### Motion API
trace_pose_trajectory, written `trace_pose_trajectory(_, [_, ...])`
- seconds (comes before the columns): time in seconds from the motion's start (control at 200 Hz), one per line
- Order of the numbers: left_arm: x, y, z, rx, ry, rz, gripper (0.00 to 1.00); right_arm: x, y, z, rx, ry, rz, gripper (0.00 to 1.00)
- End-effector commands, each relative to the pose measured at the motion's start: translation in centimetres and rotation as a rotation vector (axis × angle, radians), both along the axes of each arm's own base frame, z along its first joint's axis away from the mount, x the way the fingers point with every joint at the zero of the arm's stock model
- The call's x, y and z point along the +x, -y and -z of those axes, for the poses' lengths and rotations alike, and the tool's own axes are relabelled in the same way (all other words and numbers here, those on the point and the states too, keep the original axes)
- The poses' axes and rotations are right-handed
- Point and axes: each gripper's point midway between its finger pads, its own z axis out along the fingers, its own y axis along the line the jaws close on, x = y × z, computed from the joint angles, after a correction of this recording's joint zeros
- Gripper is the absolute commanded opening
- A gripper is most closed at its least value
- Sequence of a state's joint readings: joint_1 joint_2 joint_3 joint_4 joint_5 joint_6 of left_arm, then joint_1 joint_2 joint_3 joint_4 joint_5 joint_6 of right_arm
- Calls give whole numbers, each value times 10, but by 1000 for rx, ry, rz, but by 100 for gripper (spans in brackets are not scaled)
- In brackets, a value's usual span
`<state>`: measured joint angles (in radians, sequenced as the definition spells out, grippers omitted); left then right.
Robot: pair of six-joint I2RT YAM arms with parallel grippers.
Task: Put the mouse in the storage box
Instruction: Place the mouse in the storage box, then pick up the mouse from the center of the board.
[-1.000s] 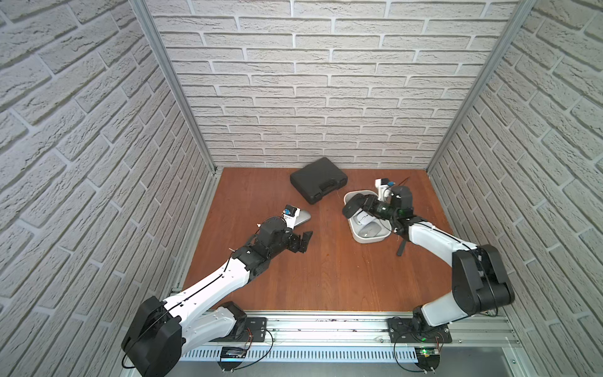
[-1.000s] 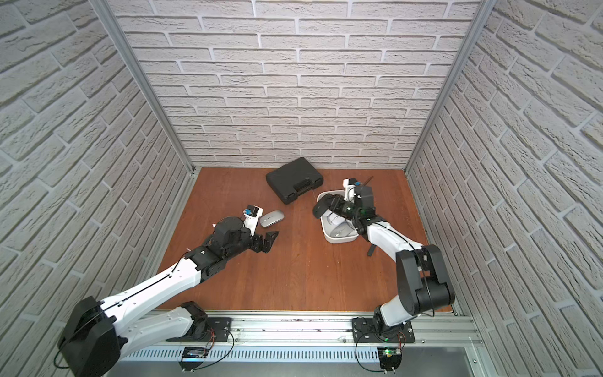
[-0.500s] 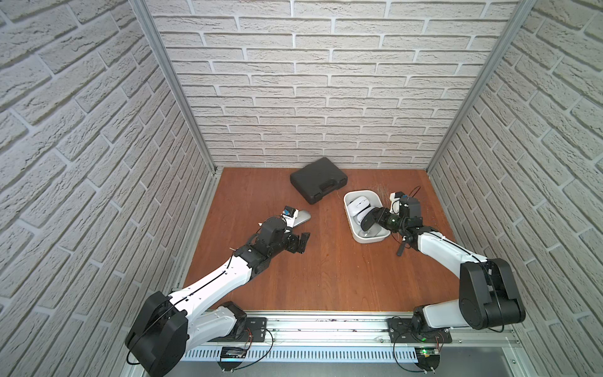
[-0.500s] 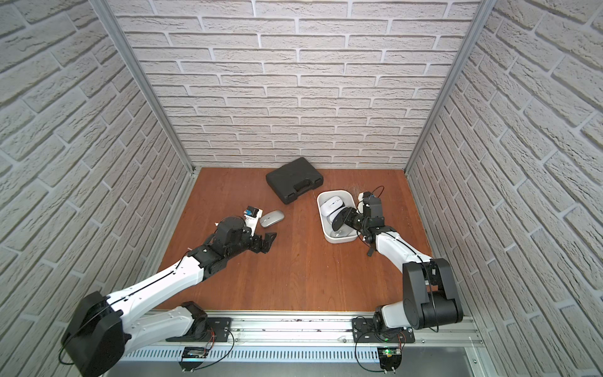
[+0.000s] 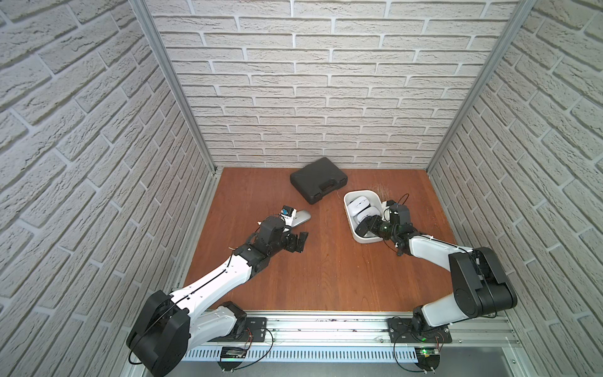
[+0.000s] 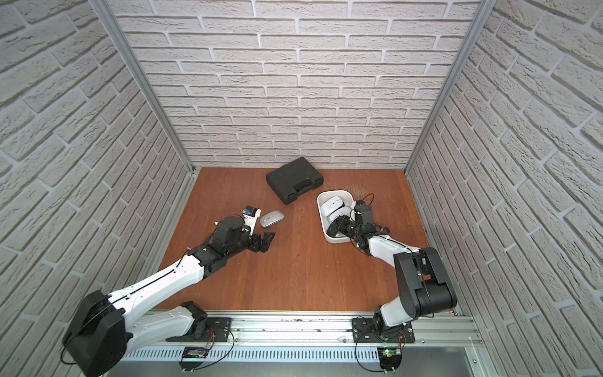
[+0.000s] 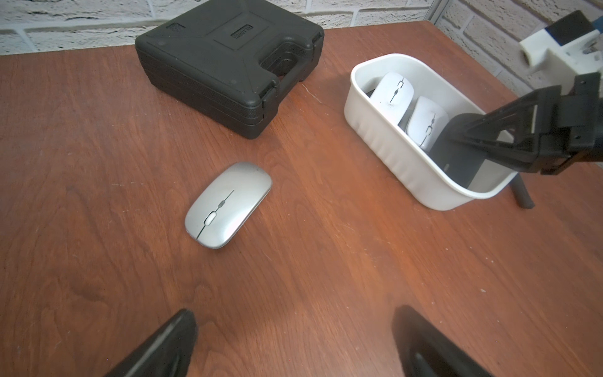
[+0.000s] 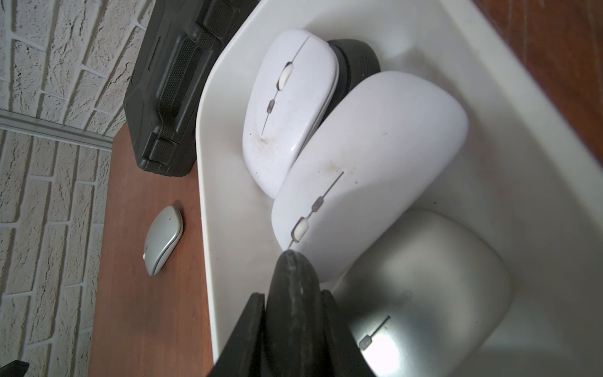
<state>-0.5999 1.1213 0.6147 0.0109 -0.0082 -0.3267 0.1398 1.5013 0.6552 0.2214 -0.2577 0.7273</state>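
Right gripper [image 5: 364,226]: clamped hard on a flat black mouse [image 8: 292,277], which stands on edge between the jaws. A second ago it hung over the far half of the box. Now it is down in the near end.
Storage box: the white plastic rectangular storage box with rounded corners and low walls [image 7: 391,147] sits on the brown wooden table [image 7: 326,277], just beside a black hard-shell case with a moulded handle [image 7: 212,65]. It has not moved.
Black mouse: it is inside the box walls but not let go. Whether it touches the box floor is hidden.
Already boxed: a glossy far white mouse [image 8: 290,111], a second white mouse [image 8: 368,169] overlapping it, and a matt boxed silver mouse [image 8: 424,287] right beside the held one.
Left gripper [image 6: 266,241]: jaws spread wide and holding nothing, it hovers low over the table near a flat loose silver mouse [image 7: 228,204]. Neither has shifted in the last second.
Meaning: the carry looks finished, and opening the jaws would likely complete this placement.
Remaining: the loose silver mouse lies on the table well apart from the box, and the left arm seems poised to take it.
Risk: released on edge, the black mouse may topple onto the boxed silver mouse.
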Motion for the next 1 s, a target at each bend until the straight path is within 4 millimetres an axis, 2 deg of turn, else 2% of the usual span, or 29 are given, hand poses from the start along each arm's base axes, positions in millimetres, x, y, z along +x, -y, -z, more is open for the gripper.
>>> trace_pose_trajectory(0.0, [5, 3, -5, -24, 8, 0, 98, 0, 3, -12, -22, 47, 9, 21])
trace_pose_trajectory(0.08, [6, 4, -5, -34, -1, 3, 98, -3, 7, -11, -47, 36, 20, 25])
trace_pose_trajectory(0.295, [10, 1, -8, -54, -8, -6, 98, -13, 18, -11, -103, 2, 52, 44])
trace_pose_trajectory(0.425, [15, -1, -6, -57, -17, -13, 98, -20, 30, -16, -162, -2, 85, 49])
trace_pose_trajectory(0.585, [26, -4, -5, -70, -29, -26, 98, -21, 37, -28, -194, 18, 104, 50])
trace_pose_trajectory(0.81, [55, -14, -7, -134, -59, -61, 98, -20, 38, -37, -209, 33, 95, 50])
trace_pose_trajectory(0.93, [77, -17, 2, -129, -85, -70, 98, -19, 36, -45, -207, 69, 81, 51])
trace_pose_trajectory(0.995, [92, -23, 13, -127, -120, -88, 98, -19, 35, -50, -201, 88, 79, 57])
